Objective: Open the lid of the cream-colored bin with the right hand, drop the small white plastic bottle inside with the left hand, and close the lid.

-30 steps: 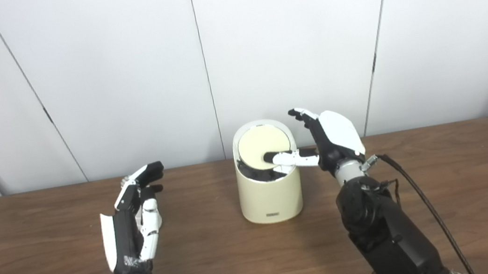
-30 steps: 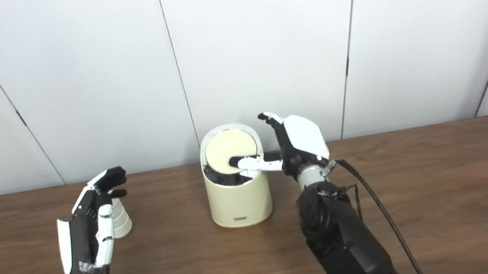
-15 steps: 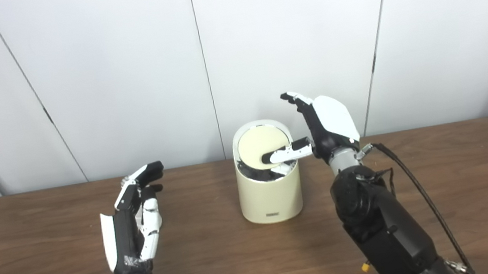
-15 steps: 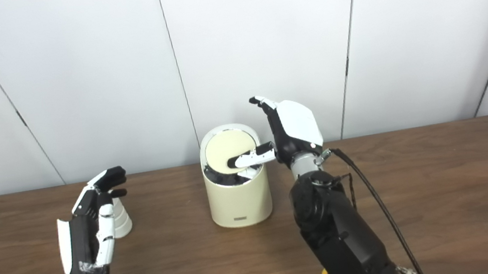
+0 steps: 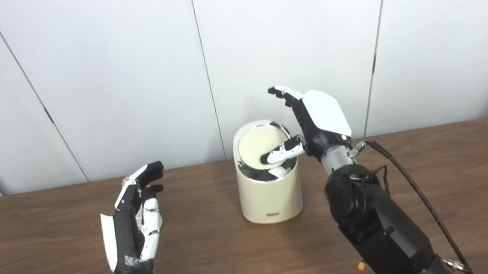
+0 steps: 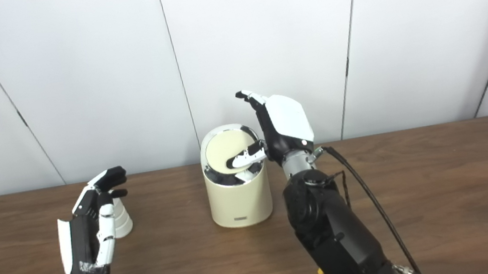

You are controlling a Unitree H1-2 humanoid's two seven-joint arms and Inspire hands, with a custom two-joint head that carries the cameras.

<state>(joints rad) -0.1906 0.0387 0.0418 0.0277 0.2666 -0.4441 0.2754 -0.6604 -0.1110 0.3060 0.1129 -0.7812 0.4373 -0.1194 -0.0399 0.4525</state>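
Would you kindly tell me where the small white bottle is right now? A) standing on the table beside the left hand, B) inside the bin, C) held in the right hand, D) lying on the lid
A: the small white bottle stands on the table, just behind the open left hand, ungrasped.

Small white bottle (image 6: 120, 219): mostly hidden behind the left hand (image 6: 89, 233) in the right eye view, only base and lower body seen; almost fully blocked by that hand in the left eye view. Cap and neck not visible.

Bin (image 5: 270, 195) interior: hidden under the closed lid (image 5: 257, 147), contents not discernible. Part of the lid and the right rim covered by the right hand (image 5: 313, 123), so thumb (image 5: 281, 154) contact with the lid cannot be confirmed. Label on the bin front too small to be read.

Both arms cut off by the bottom edge. Table (image 5: 467, 183) cut off at left, right and bottom edges.
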